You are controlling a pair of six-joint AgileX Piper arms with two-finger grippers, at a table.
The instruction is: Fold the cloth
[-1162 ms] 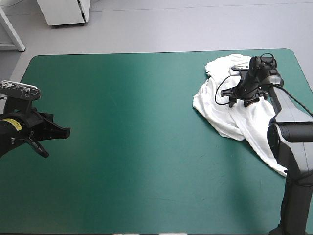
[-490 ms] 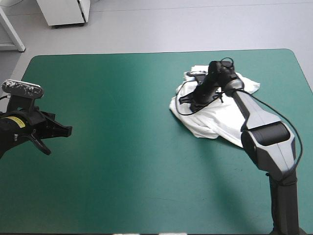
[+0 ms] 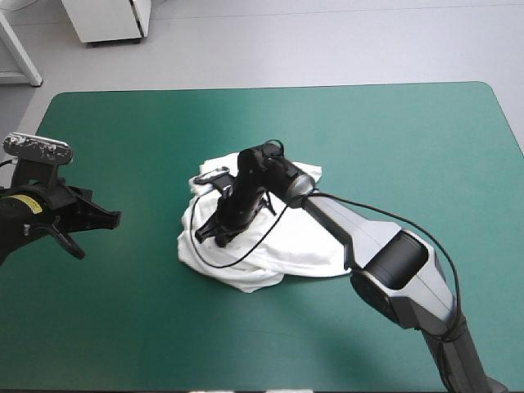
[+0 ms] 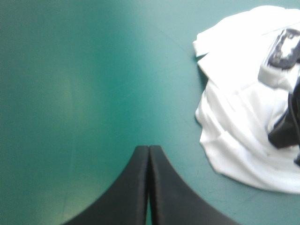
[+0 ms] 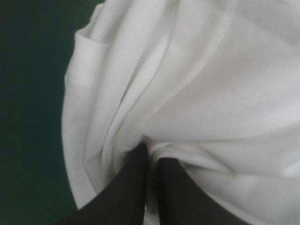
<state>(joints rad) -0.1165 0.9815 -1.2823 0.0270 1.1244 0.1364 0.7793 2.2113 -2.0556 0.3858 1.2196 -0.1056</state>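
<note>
Right wrist view: the right gripper (image 5: 151,152) has its black fingers clamped on a fold of the white T-shirt (image 5: 197,93), with cloth bunched ahead of them. In the high view the crumpled heap sits at frame centre, slightly wider than deep. The left gripper (image 3: 110,219), jaws together and empty, hovers at the left edge, well apart from the heap. Bare teal-green cover (image 3: 385,139) surrounds the heap, likely leaving room to spread it.

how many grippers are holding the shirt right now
1: the right gripper is shut on the T-shirt near the table middle. The left gripper is shut, apart from it, by the left edge.
</note>
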